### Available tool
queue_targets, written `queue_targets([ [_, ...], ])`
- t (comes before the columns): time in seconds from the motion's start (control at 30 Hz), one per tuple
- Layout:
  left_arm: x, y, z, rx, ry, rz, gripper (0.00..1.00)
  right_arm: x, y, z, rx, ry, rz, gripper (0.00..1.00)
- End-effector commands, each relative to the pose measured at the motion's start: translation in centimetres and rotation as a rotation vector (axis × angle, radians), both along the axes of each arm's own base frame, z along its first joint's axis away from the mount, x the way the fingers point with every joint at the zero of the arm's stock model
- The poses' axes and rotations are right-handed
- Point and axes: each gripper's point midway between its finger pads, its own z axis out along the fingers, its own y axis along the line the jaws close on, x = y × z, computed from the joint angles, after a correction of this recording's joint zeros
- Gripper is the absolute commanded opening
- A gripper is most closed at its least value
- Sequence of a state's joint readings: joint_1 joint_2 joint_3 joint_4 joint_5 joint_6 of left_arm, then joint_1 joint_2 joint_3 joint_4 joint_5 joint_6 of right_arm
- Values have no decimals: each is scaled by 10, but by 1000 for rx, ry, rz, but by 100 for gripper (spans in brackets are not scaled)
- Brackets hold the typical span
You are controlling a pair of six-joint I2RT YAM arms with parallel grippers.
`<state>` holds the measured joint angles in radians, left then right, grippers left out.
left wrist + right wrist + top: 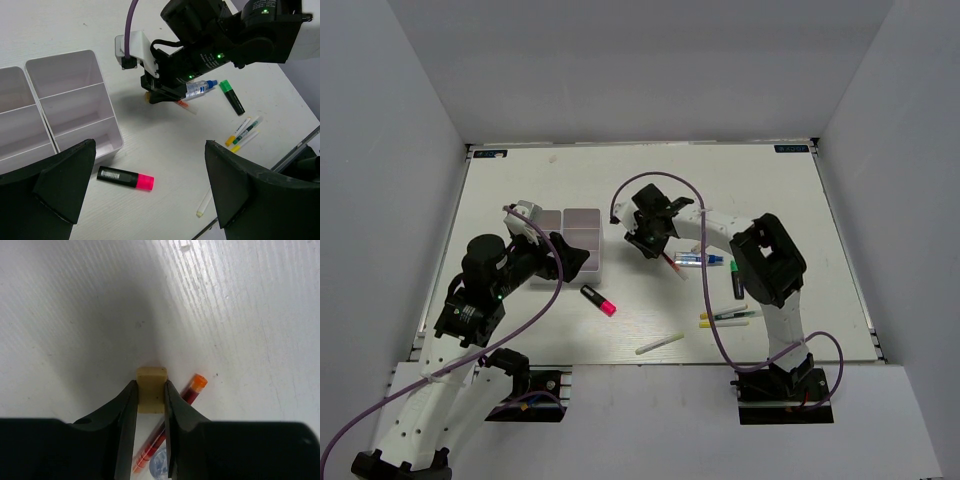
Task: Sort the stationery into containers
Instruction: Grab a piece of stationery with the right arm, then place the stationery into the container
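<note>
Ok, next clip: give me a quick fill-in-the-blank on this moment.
The right gripper pinches a small tan ____. The highlighter nearest the bins has a ____ tip. The left gripper has its jaws ____.
Missing words: eraser; pink; open.

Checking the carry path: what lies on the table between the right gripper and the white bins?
Nothing: the table between the right gripper and the white bins is bare, as top and left wrist views show.
</note>
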<state>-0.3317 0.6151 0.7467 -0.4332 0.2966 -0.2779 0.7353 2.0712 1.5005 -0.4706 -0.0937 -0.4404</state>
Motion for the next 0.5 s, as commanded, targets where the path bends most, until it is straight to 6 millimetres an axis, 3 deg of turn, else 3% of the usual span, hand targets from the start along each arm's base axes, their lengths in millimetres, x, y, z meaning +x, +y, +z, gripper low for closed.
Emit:
queue_targets([
  [0.0, -1, -1, 3, -2, -21, -13, 100, -7, -2, 30, 16, -25, 35, 5],
  [0.03, -1, -1, 3, -2, -21, -13, 100, -8, -1, 37, 30, -30, 54, 5],
  [0.07, -3, -1, 6, -5, -31, -13, 100, -9, 5, 62, 79, -65, 77, 3],
  [0.17, -6, -2, 9, -11, -40, -23, 100, -13, 18, 110, 175, -126, 145, 0],
  [0.3, -16, -5, 22, -29, -96, -70, 100, -28, 41, 153, 293, -145, 254, 0],
  [0.47, -25, -3, 34, -43, -163, -84, 100, -34, 78, 176, 368, -171, 362, 0],
])
